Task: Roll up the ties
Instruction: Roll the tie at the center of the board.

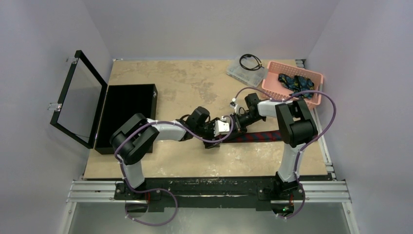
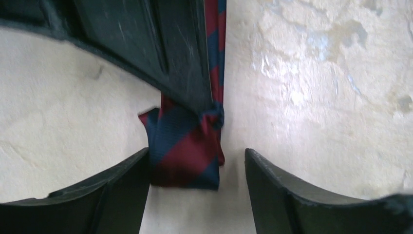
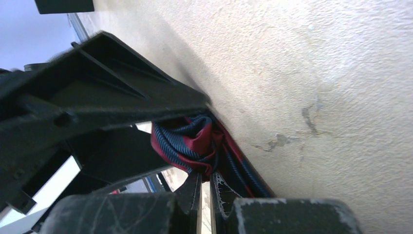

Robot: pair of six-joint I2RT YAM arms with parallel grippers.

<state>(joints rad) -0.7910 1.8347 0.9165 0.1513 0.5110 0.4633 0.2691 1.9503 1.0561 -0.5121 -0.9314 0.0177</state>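
Note:
The maroon tie with navy stripes (image 1: 263, 135) lies stretched across the table's middle right. Its left end is folded into a small bunch (image 2: 182, 146). My right gripper (image 1: 234, 123) reaches left and is shut on that bunch, which shows pinched at its tips in the right wrist view (image 3: 187, 139); the gripper (image 3: 206, 170) has its jaws almost together. My left gripper (image 1: 219, 132) is open, with its fingers either side of the folded end (image 2: 196, 152) and not gripping it. The dark blue and teal ties (image 1: 294, 83) lie heaped in a pink basket (image 1: 272, 85).
A black box (image 1: 124, 117) with its glass lid (image 1: 80, 97) open stands at the left. A clear plastic container (image 1: 241, 73) with a coiled black cable on it sits at the back, beside the basket. Purple cables loop off both arms.

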